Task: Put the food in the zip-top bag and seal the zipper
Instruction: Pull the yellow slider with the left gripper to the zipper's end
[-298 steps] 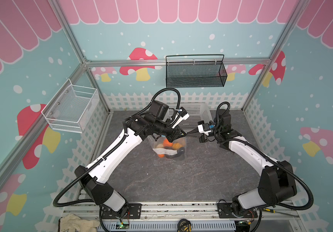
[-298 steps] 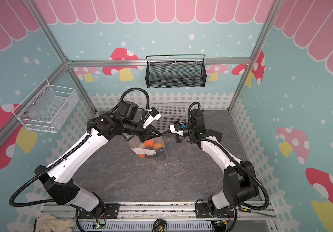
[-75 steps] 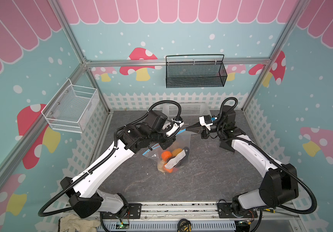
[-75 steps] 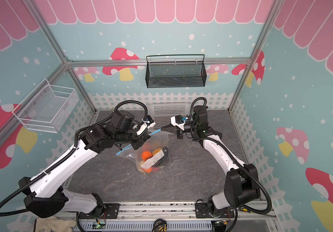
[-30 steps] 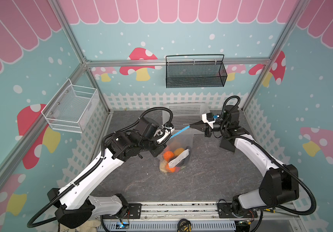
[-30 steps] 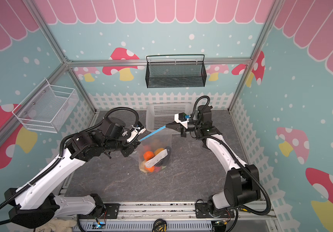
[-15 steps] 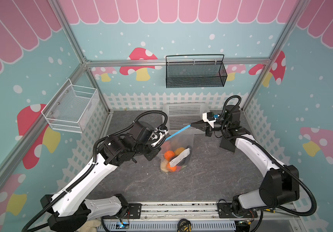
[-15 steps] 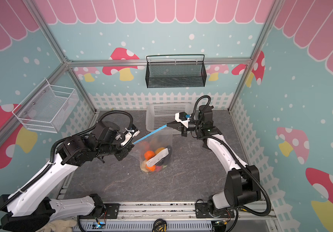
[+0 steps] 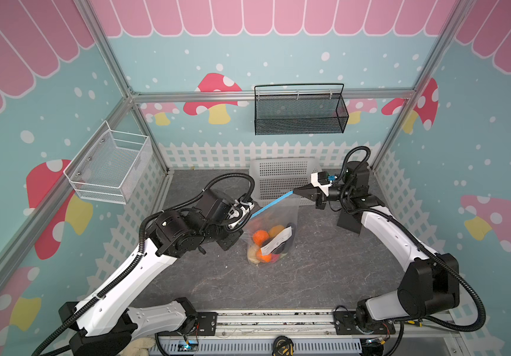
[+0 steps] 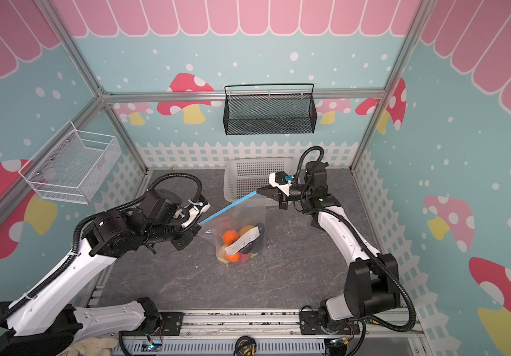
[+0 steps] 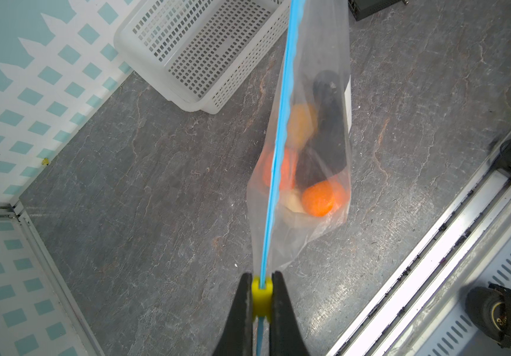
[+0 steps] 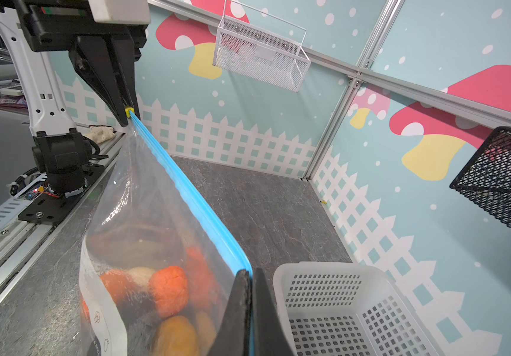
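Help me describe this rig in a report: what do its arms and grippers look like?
The left arm and right arm have white shells, black joints and looping black ribbed cables. The left gripper and right gripper have slim, tapered black fingers.

Zip-top bag (image 10: pixel 249 215) held food (image 10: pixel 230 237), its blue zipper (image 10: pixel 229 208) was stretched straight between left gripper (image 10: pixel 199 220) and right gripper (image 10: pixel 258 191), white basket (image 10: pixel 248 174) stood just behind.
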Tool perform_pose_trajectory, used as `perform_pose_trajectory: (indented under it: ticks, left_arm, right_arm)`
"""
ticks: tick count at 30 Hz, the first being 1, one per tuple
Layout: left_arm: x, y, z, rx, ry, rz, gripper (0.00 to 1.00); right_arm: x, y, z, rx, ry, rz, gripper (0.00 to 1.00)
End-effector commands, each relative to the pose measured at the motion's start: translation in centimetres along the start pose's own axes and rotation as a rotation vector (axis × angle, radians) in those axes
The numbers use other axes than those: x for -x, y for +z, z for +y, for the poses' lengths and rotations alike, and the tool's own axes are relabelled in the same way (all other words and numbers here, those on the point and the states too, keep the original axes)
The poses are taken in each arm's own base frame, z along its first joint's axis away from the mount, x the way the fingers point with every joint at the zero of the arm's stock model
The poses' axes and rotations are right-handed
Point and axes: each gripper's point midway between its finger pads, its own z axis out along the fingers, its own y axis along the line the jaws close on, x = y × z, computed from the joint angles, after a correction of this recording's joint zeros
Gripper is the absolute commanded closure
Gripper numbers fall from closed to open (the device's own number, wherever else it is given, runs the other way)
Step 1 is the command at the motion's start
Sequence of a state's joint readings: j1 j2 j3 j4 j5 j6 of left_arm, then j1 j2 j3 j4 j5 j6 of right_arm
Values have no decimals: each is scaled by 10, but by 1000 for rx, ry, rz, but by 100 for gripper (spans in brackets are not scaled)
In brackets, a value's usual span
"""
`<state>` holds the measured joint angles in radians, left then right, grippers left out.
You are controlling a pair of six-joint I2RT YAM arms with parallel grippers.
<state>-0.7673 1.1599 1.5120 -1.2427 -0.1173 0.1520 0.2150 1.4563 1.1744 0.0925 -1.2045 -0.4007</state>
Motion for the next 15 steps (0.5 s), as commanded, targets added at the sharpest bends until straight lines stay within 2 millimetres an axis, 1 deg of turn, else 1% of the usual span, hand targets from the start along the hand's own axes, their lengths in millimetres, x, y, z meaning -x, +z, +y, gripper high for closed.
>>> perform_pose_trajectory:
  ticks: [1,15]
  left_arm:
    - [-29,-6,3,22,-4,94,100]
    - [-34,-8,3,20,-14,107,99]
  right_arm:
    - [4,-9,-11,-55,-61,16,100]
    - [3,-9,-9,-49,-58,14,100]
